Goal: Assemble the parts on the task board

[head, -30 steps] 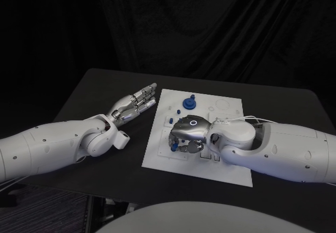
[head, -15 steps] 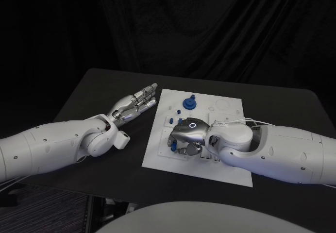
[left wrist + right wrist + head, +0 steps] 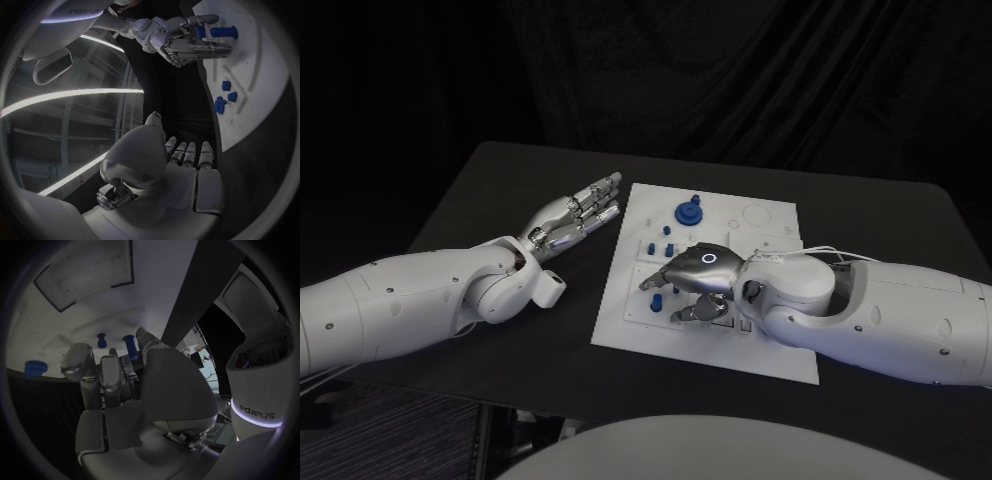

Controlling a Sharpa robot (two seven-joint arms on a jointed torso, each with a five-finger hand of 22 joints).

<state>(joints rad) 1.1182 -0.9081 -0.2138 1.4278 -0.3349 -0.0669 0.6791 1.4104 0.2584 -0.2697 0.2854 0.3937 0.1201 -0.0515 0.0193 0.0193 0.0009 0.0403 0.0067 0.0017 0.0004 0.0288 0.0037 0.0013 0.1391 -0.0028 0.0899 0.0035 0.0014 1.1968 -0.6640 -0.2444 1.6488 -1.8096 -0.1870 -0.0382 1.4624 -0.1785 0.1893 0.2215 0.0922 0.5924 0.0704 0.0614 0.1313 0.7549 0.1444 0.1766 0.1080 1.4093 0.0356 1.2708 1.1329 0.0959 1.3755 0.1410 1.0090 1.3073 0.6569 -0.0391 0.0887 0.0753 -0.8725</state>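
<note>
The white task board (image 3: 769, 225) lies mid-table. A large blue knob (image 3: 688, 212) stands near its far edge, with small blue parts (image 3: 658, 244) closer in. My right hand (image 3: 694, 284) hovers over the board's near-left area. In the left wrist view the right hand (image 3: 187, 42) is opening and holds nothing; a blue peg (image 3: 224, 32) stands on the board (image 3: 262, 70) just past its fingertips. The peg (image 3: 129, 345) also shows standing free near its fingertips in the right wrist view. My left hand (image 3: 577, 214) is held stretched out above the table beside the board's left edge, holding nothing.
Small blue parts (image 3: 222, 97) sit on the board near its left edge, close to my left hand (image 3: 184, 155). Another blue part (image 3: 32, 368) stands off to the side of my right hand's fingers. Black table (image 3: 488, 190) surrounds the board.
My right hand has shifted slightly toward the board's near edge and turned, its fingers spreading a little. The left arm has not moved.
</note>
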